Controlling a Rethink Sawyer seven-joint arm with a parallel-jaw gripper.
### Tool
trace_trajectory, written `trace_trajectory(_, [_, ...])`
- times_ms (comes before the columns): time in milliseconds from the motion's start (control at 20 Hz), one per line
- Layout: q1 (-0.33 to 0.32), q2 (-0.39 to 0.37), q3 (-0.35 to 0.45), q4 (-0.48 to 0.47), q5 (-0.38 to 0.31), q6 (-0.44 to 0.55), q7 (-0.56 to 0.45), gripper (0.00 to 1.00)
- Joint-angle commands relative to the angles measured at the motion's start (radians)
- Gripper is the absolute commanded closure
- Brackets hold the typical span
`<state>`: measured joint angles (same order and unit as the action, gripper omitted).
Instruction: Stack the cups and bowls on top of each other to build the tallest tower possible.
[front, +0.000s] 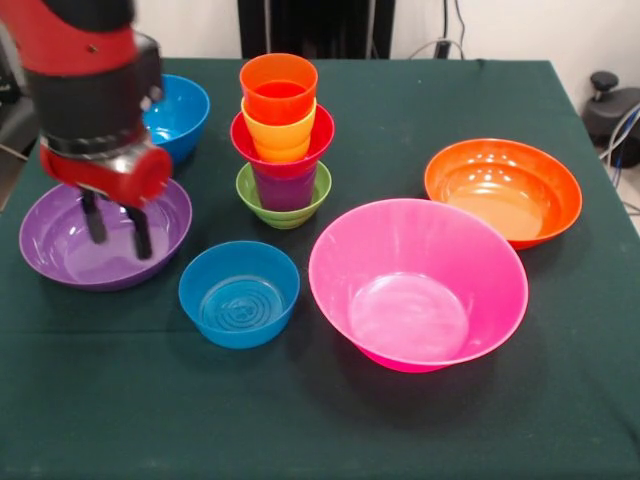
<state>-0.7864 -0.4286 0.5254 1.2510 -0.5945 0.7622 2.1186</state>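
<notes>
While the dark green cloth covers the desk (120, 420) edge to edge, a pale wall runs along the top of the frame with the black pedestal (315, 25) at top centre, loose cables (445, 45) beside it and a dark piece of kit (610, 105) at the right edge. Tower (284, 140) sits upper centre, upright, long axis vertical, all mouths up: green bowl (283, 205) at the base, purple cup (285, 188) in it, red bowl (283, 150) on that, then yellow cup (279, 135), orange cup (279, 90) on top. Slight lean, hard to tell which way. Large pink bowl (418, 285) lower centre-right, mouth up, tipped a bit toward the camera. Orange bowl (503, 190) at right, well apart from the tower. Small blue bowl (239, 293) lower centre-left, just beside the pink one. Second blue bowl (180, 115) upper left, partly behind the arm (85, 80). Purple bowl (105, 235) at left, mouth up. Hand (116, 228) points straight down over the purple bowl, fingers (139, 232) spread narrowly apart, nothing between them; tips sit within the bowl's outline, contact unclear.
</notes>
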Motion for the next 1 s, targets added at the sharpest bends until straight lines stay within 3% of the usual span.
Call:
trace_trajectory(50, [0.009, -0.046, -0.009, 0.115, -0.033, 0.011, -0.196, 0.00])
trace_trajectory(400, [0.027, -0.017, 0.022, 0.121, -0.052, 0.007, -0.225, 0.00])
trace_trajectory(1000, [0.063, -0.011, 0.013, 0.135, -0.045, 0.001, -0.184, 0.00])
